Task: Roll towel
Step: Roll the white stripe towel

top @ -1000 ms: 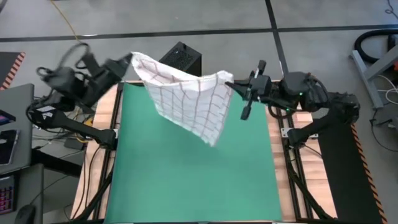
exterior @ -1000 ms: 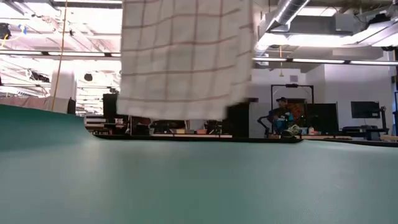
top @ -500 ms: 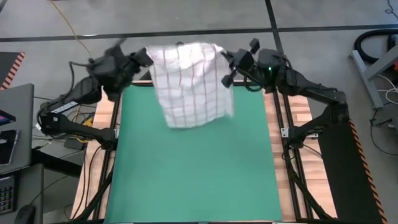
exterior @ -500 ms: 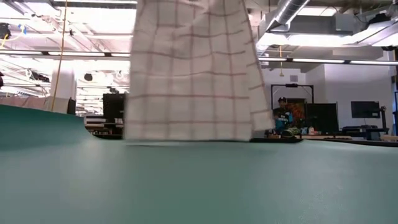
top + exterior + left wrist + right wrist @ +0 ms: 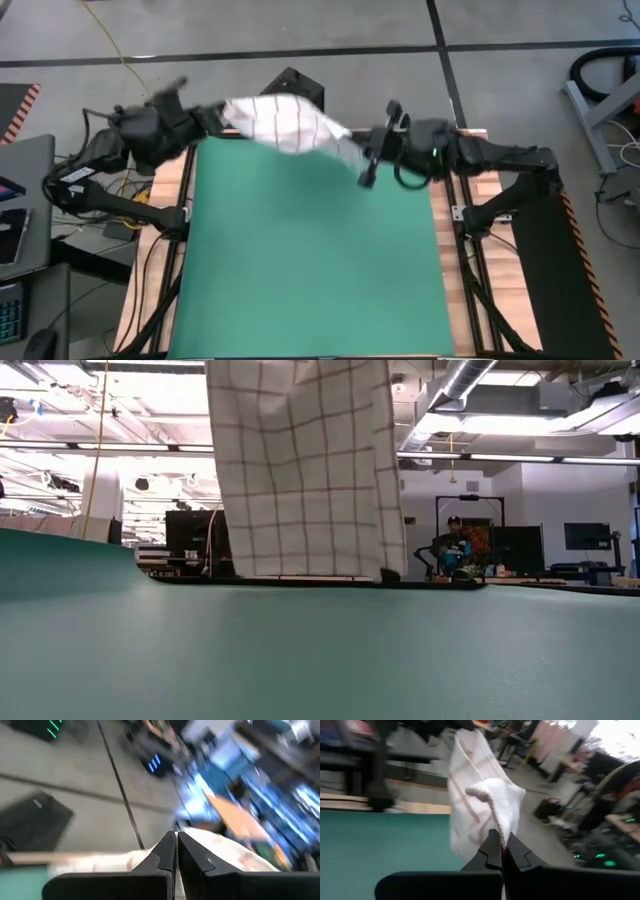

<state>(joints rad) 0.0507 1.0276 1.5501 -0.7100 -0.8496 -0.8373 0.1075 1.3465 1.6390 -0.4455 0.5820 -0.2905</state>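
Note:
The towel, white with a red grid, hangs by its upper edge between my two grippers above the far edge of the green mat. In the low view the towel drops as a flat sheet. Its lower edge is close to the mat's far edge; whether it touches, I cannot tell. My left gripper is shut at the towel's left end, and my right gripper is shut at its right end. My left gripper pinches the towel's upper left corner between its two fingers, coming in about level from the table's left. The cloth bunches just past the fingertips and hangs below them. My right gripper pinches the upper right corner between its two fingers, about level from the table's right. A bunched tuft of cloth stands past the fingertips, and the rest hangs toward the mat.
A black box stands on the floor just beyond the table's far edge. Wooden table strips flank the mat. A desk with gear is at the left. A person sits far back in the room.
The towel, which hung out over the mat's far half, has swung back toward the far edge and now bunches narrower between the grippers. Its lower edge has come down near the mat. My right gripper went toward the far edge, then came back nearer and lower. Both stayed shut.

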